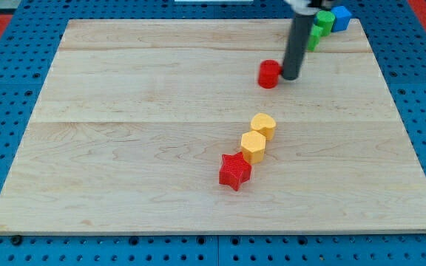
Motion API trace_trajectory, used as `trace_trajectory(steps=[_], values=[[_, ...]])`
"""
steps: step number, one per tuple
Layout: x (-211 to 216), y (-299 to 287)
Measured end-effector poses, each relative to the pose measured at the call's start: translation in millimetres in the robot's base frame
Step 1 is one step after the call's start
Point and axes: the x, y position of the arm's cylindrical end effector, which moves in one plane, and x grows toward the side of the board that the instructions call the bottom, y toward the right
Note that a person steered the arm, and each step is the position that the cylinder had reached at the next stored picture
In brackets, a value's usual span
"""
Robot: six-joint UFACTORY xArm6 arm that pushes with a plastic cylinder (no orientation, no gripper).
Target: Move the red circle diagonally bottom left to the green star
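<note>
The red circle (269, 74) sits on the wooden board in the upper middle-right. My tip (290, 76) is just to its right, touching or nearly touching it. A green block (322, 22), its shape partly hidden by the rod, sits at the view's top right, with another green piece (313, 39) just below it. The red circle lies below and to the left of these green blocks.
A blue block (340, 18) sits right of the green block at the top right corner. A yellow heart block (263, 125), a yellow hexagon (254, 146) and a red star (234, 171) form a diagonal line in the board's middle. The board's edge (213, 230) borders blue pegboard.
</note>
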Motion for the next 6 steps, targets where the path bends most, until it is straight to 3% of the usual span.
trace_trajectory(steps=[2,4,6], values=[[7.5,-95.1],[-51.4,-76.9],[-20.6,-127.5]])
